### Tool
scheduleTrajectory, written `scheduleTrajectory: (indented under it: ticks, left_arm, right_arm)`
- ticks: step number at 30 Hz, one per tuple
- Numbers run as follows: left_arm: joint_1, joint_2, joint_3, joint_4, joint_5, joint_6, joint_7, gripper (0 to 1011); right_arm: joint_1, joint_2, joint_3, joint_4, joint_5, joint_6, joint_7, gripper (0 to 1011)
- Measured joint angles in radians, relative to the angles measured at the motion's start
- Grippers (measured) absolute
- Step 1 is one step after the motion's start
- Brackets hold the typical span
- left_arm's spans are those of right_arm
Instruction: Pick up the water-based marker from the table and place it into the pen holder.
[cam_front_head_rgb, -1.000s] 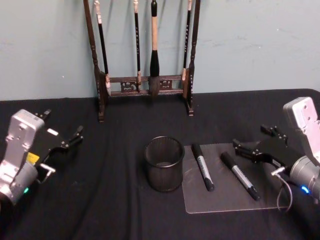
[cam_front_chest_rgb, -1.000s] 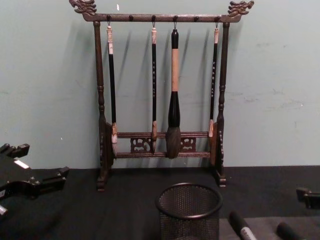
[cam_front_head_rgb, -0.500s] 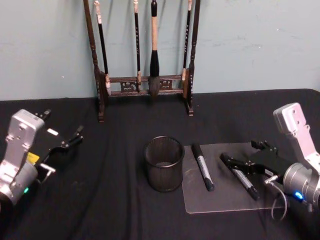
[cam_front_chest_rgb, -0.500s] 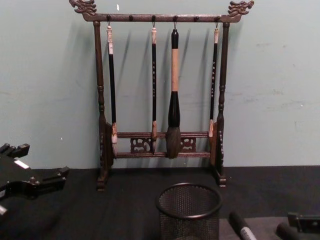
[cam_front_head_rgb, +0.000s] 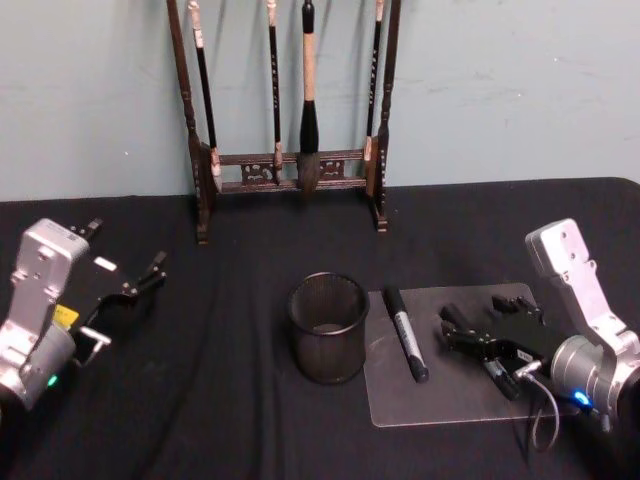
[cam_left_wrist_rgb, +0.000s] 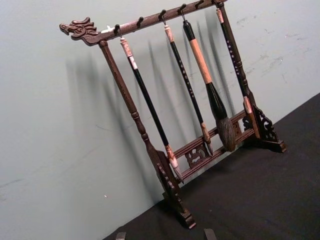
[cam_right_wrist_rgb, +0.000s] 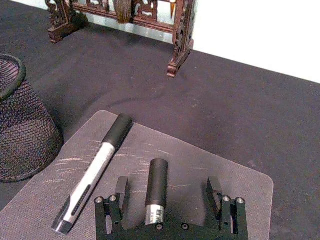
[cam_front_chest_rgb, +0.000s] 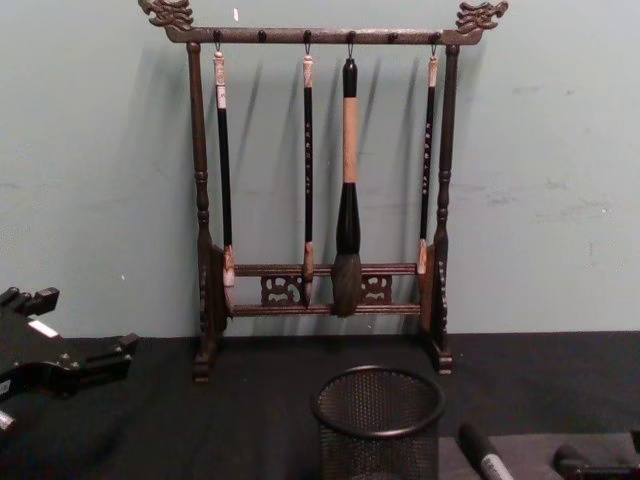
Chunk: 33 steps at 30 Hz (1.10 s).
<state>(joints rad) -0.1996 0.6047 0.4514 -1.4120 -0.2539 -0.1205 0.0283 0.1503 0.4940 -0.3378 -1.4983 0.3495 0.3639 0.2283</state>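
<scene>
Two black-capped water-based markers lie on a clear mat (cam_front_head_rgb: 445, 400) on the table (cam_front_head_rgb: 230, 400). My right gripper (cam_front_head_rgb: 486, 322) is low over the right marker (cam_right_wrist_rgb: 157, 190), open, with one finger (cam_right_wrist_rgb: 121, 190) on each side of its barrel. The left marker (cam_front_head_rgb: 405, 333) lies free between that gripper and the pen holder (cam_front_head_rgb: 328, 328), a short black mesh cup left of the mat. In the chest view the pen holder (cam_front_chest_rgb: 378, 418) stands in front, with a marker cap (cam_front_chest_rgb: 481, 451) to its right. My left gripper (cam_front_head_rgb: 128, 250) hangs open at the far left, holding nothing.
A tall dark wooden brush rack (cam_front_head_rgb: 290, 160) with several hanging brushes stands at the back of the table against the wall, behind the pen holder. Bare black cloth lies between the left gripper and the cup.
My right gripper has moved left and down from the mat's right edge until its fingers straddle the right marker. The left arm, the cup and the left marker have not moved.
</scene>
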Motion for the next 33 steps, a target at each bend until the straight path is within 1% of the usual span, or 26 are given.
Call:
scheduleTrajectory:
  ticks: [4, 15, 25, 33]
  left_arm:
    - [0.0, 0.0, 0.0, 0.0, 0.0, 0.0, 0.0, 1009]
    - [0.0, 0.0, 0.0, 0.0, 0.0, 0.0, 0.0, 1009]
    - [0.0, 0.0, 0.0, 0.0, 0.0, 0.0, 0.0, 1009]
    - [0.0, 0.0, 0.0, 0.0, 0.0, 0.0, 0.0, 1009]
  right_arm:
    - [0.001, -0.012, 0.009, 0.009, -0.015, 0.01, 0.014, 1002]
    - [0.003, -0.027, 0.022, 0.021, -0.036, 0.02, 0.034, 1002]
    - [0.001, -0.055, 0.048, 0.035, -0.077, 0.041, 0.072, 1002]
    - [0.001, -0.056, 0.05, 0.036, -0.08, 0.04, 0.076, 1002]
